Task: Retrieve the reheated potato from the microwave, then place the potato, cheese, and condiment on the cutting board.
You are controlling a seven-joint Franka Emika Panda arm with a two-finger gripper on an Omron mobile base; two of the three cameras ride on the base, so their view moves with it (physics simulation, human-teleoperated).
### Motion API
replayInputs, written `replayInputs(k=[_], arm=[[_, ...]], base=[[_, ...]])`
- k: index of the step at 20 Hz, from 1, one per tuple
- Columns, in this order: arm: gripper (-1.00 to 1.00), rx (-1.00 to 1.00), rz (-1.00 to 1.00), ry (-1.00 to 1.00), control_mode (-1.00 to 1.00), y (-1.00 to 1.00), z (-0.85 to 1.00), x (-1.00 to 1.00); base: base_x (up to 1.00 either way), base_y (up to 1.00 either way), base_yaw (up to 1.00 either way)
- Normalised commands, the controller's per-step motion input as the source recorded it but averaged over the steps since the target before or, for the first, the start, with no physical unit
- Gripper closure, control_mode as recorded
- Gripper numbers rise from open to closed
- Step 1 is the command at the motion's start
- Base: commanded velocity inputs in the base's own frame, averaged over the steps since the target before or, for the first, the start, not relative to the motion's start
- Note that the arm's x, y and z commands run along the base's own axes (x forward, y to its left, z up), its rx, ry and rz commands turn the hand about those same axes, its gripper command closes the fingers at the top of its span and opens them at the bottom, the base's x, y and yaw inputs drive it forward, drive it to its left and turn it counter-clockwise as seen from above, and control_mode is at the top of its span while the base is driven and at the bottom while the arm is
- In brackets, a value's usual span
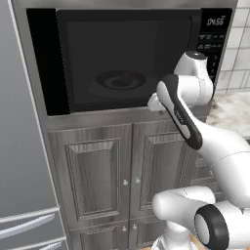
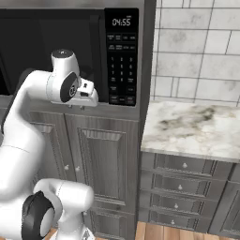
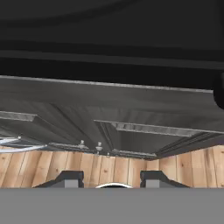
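Black microwave (image 1: 122, 63) glass obscures the turntable (image 1: 120, 80).

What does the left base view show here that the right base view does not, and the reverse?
Left base view alone: the turntable plate seen through the dark glass door, and the grey refrigerator at the left edge.

Right base view alone: more of the marble counter right of the microwave, the tiled wall above it, and the drawers below.

Both: the microwave with its keypad and display reading 04:55, the cabinet doors beneath, and the arm raised to the microwave's lower frame. Both show that the door is shut.
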Motion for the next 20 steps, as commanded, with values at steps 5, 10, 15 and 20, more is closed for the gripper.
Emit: replayInputs(k=[5,10,15,20], arm=[[-1.00,0.00,-0.03,-0.14,-1.00,-0.10,0.11,-0.26],[-1.00,0.00,-0.10,-0.19,-1.00,-0.45,0.51,-0.07],[-1.00,0.00,-0.14,-0.09,-1.00,-0.53,0.50,0.00],[-1.00,0.00,-0.14,-0.02,-1.00,-0.38,0.41,0.03]], base=[[0.00,0.00,0.00],[0.00,0.00,0.00],[0.00,0.00,0.00],[0.00,0.00,0.00]])
